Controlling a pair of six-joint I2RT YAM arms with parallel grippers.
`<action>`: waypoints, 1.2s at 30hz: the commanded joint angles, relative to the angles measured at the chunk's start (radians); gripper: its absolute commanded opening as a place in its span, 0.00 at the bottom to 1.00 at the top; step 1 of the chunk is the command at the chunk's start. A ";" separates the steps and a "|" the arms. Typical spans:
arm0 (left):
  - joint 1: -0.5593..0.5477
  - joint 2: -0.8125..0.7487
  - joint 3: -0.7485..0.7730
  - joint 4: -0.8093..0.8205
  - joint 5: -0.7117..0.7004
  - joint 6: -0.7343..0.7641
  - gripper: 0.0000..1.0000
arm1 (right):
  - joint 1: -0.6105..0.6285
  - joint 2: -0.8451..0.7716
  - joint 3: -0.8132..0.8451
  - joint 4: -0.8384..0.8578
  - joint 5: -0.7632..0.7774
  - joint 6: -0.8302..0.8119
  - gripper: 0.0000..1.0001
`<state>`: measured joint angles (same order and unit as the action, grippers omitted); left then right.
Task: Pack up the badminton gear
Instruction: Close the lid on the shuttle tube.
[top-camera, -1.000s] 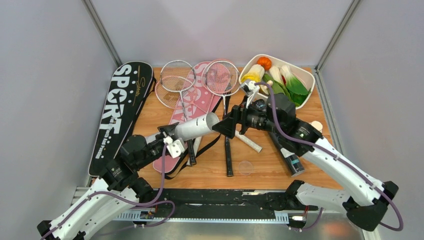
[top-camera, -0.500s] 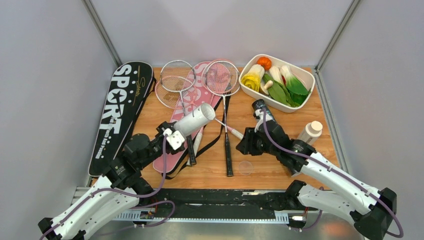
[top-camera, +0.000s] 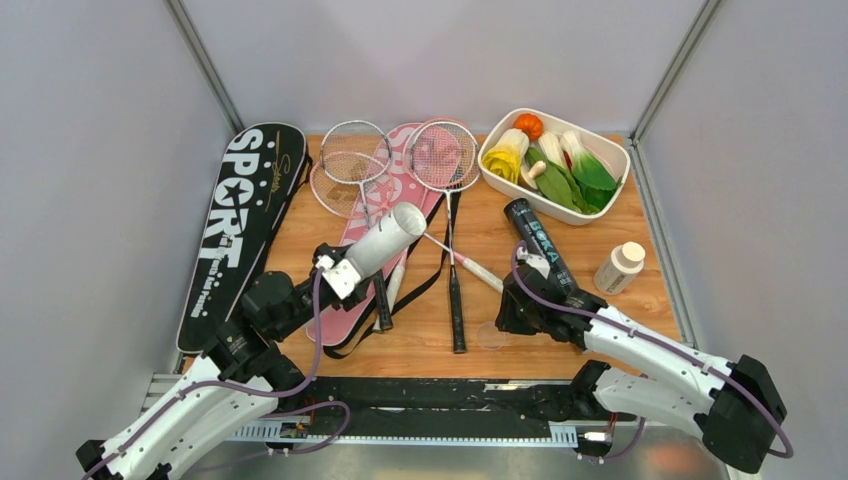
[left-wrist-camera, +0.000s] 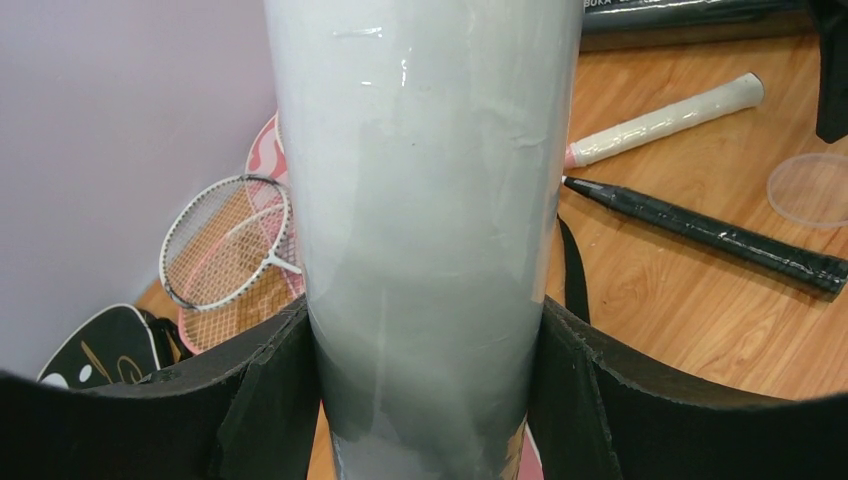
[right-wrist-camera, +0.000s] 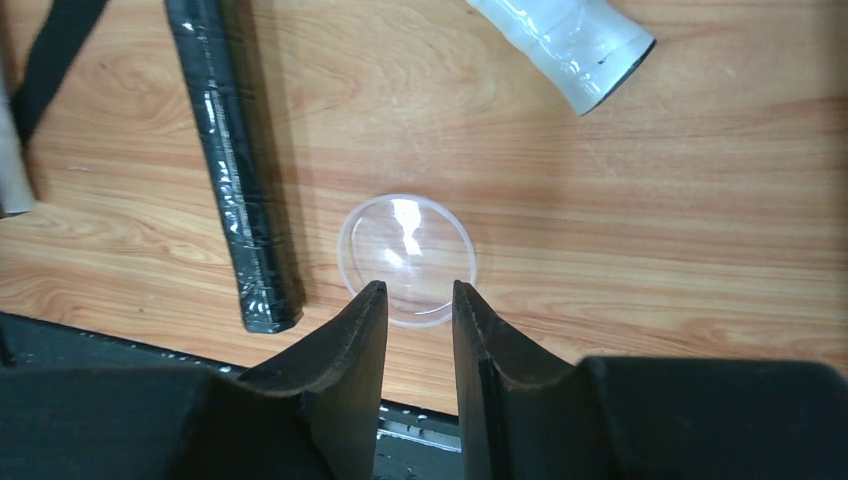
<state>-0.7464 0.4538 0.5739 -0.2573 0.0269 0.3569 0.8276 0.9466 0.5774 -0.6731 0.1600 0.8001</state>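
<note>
My left gripper (top-camera: 345, 272) is shut on the lower end of a white tube (top-camera: 386, 242), which points its open mouth up and to the right; the tube (left-wrist-camera: 430, 200) fills the left wrist view between the pads. My right gripper (top-camera: 505, 310) hangs low near the table's front edge, its jaws a narrow gap apart and empty. Just beyond its tips (right-wrist-camera: 418, 290) a clear round lid (right-wrist-camera: 405, 245) lies flat on the wood. A black tube (top-camera: 540, 245) lies behind the right wrist. Four rackets (top-camera: 355, 160) (top-camera: 443, 155) lie on and around the pink cover (top-camera: 395, 195); the black SPORT cover (top-camera: 240, 220) lies far left.
A white bowl (top-camera: 530, 200) of toy vegetables stands at the back right, a small white bottle (top-camera: 620, 267) to the right of the black tube. A black racket handle (right-wrist-camera: 235, 170) and a white one (right-wrist-camera: 565, 40) flank the lid. Black straps trail off the pink cover.
My right arm has drawn back from the white tube's mouth and dropped toward the front edge over the clear lid, its jaws narrowing. The left arm has tilted the tube slightly.
</note>
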 joint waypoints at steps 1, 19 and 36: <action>0.001 -0.018 -0.001 0.067 0.016 -0.013 0.35 | 0.008 0.031 -0.013 0.032 0.039 0.028 0.33; 0.001 -0.027 0.002 0.074 0.011 -0.012 0.35 | 0.031 0.201 -0.079 0.128 0.053 0.020 0.28; 0.001 -0.019 0.042 0.043 0.018 -0.010 0.35 | 0.077 0.046 0.145 -0.042 0.246 -0.032 0.00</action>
<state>-0.7464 0.4316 0.5678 -0.2611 0.0288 0.3561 0.9001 1.0870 0.6159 -0.6819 0.3328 0.8028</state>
